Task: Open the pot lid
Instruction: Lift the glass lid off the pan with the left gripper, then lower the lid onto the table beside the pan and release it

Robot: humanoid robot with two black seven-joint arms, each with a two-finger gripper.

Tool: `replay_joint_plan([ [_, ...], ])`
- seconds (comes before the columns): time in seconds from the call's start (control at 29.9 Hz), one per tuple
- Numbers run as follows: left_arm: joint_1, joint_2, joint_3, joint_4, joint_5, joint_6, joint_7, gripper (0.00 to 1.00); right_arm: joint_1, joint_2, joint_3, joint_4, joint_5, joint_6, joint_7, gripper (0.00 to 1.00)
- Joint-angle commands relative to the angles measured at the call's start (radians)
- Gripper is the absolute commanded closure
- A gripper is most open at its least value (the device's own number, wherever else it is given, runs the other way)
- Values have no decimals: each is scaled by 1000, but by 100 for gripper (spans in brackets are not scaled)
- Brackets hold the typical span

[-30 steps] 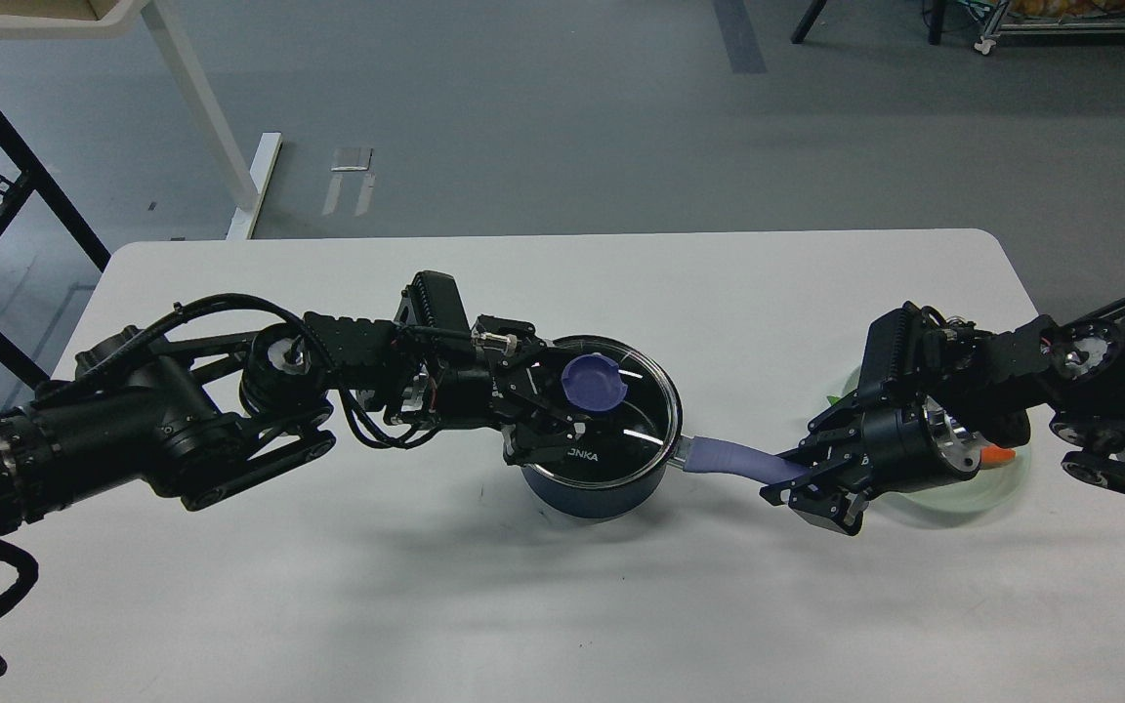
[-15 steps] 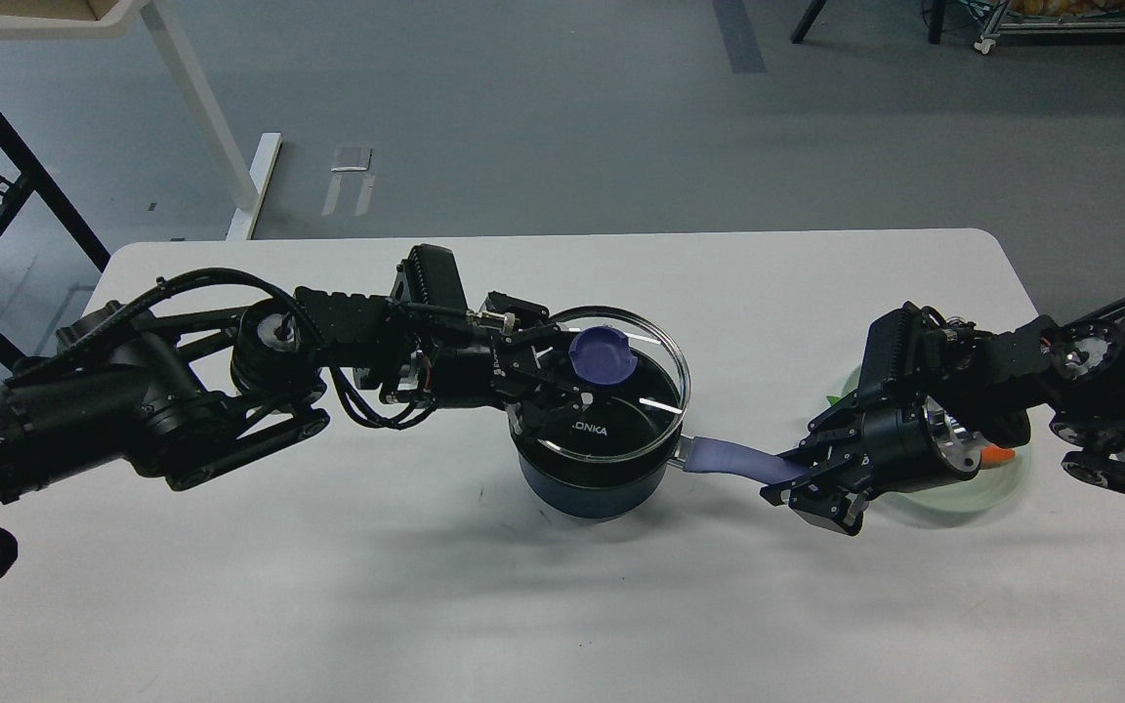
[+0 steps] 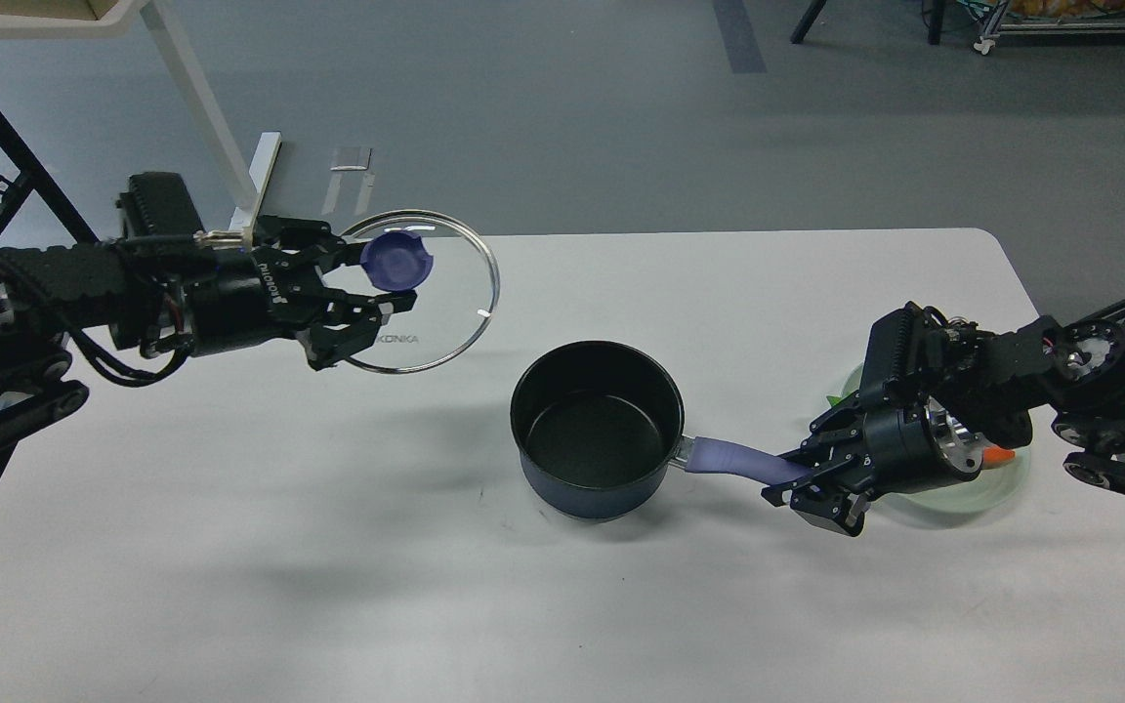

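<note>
The left gripper (image 3: 379, 293) clamps the KONKA-marked lid (image 3: 423, 293) at the pot's (image 3: 598, 426) ten o'clock, while the right gripper (image 3: 797, 478) grips its handle (image 3: 730, 457).

A white table (image 3: 348, 547) carries a dark blue pot (image 3: 597, 430), uncovered, near its middle. Well to the pot's right sits a pale green plate (image 3: 982, 493).

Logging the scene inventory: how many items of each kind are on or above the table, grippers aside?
Pots: 1, the pot
Lids: 1, the glass lid, held above the table
Plates: 1, the green plate
Total: 3, not counting the food on the plate
</note>
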Motion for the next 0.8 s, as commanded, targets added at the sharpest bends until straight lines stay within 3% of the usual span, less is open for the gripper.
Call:
replay_joint_plan([
  [0.0, 105, 99, 0, 6, -5, 89, 0, 65, 0, 2, 1, 1, 0, 0, 0, 70],
  [0.27, 326, 126, 0, 123, -64, 251, 0, 65, 0, 0, 1, 0, 1, 0, 0, 70],
  [0.5, 417, 95, 0, 220, -64, 272, 0, 64, 0, -2, -1, 0, 1, 0, 0, 70],
  [0.77, 438, 35, 0, 302, -65, 272, 0, 63, 0, 0, -1, 0, 1, 0, 0, 70],
])
